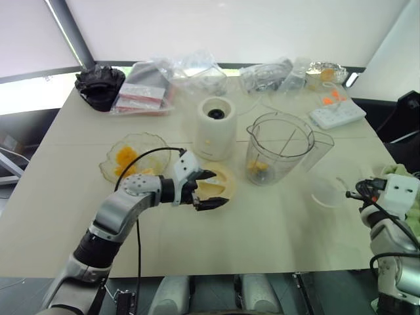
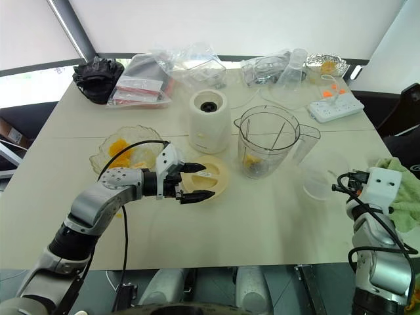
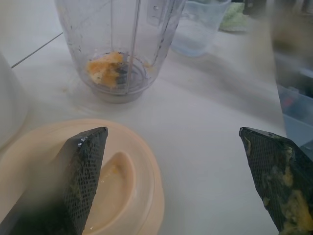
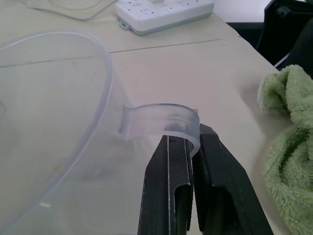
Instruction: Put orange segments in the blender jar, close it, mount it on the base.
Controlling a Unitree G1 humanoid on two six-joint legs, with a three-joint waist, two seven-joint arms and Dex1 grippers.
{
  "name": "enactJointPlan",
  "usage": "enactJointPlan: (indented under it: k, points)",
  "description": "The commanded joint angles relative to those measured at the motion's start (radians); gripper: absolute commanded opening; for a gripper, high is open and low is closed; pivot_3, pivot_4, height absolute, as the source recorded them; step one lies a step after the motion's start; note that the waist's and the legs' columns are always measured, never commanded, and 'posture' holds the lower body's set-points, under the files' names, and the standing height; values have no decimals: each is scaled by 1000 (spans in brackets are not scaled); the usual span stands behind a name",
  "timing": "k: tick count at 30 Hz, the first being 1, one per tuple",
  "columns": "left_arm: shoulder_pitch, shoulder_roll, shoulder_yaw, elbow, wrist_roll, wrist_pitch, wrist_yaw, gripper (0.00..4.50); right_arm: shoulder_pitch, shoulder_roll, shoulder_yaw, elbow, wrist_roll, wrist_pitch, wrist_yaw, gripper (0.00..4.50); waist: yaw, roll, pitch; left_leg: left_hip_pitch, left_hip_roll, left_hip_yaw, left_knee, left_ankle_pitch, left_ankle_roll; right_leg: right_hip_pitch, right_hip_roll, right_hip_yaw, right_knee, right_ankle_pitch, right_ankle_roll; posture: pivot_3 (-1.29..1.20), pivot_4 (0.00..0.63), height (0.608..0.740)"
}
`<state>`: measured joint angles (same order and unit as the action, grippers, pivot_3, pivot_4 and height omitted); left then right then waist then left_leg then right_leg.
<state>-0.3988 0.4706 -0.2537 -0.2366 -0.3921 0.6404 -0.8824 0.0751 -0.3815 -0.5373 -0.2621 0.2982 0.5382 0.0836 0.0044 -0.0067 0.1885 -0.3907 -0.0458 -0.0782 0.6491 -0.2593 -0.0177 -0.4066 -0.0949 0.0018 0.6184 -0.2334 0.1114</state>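
Note:
The clear blender jar (image 1: 279,147) stands upright mid-table with a few orange segments (image 3: 105,68) at its bottom by the blade. More orange segments (image 1: 125,157) lie in a scalloped glass bowl (image 1: 147,141). The white base (image 1: 215,128) stands just left of the jar. My left gripper (image 1: 209,190) is open, its fingers straddling the edge of a flat cream lid (image 3: 127,171) that lies on the table in front of the base. At the right edge my right gripper (image 4: 191,142) is shut on the curved handle tab of a small clear plastic cup (image 4: 49,122).
A white power strip (image 1: 336,113) lies at the back right. A green cloth (image 2: 400,190) sits beside my right gripper at the table's right edge. Plastic bags (image 1: 144,88) and a black bundle (image 1: 98,85) line the far side.

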Motion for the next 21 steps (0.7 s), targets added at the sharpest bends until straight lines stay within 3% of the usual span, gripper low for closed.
enactJointPlan:
  k: [1, 11, 21]
  points:
    - [-15, -2, 11, -18, 0, -19, 0, 4500, 19, 5, -2, -4, -9, 12, -7, 27, 0, 0, 0, 0, 0, 0, 0, 0, 0, 0, 0, 0, 0, 0, 0, 0, 150, 740]
    - [-10, -2, 28, -23, -15, -11, 0, 4500, -84, 57, -68, -107, 120, 11, -45, 27, -1, 1, 0, 0, 0, 0, 0, 0, 0, -1, 0, 0, 1, 0, 0, 0, 150, 740]
    - [-16, -4, 110, -22, -80, -11, -6, 4500, -243, -103, -135, -80, 167, 92, -59, 27, 1, 2, 1, -1, 0, 1, -1, 0, 0, -2, 0, 0, 1, 0, 0, 0, 150, 740]
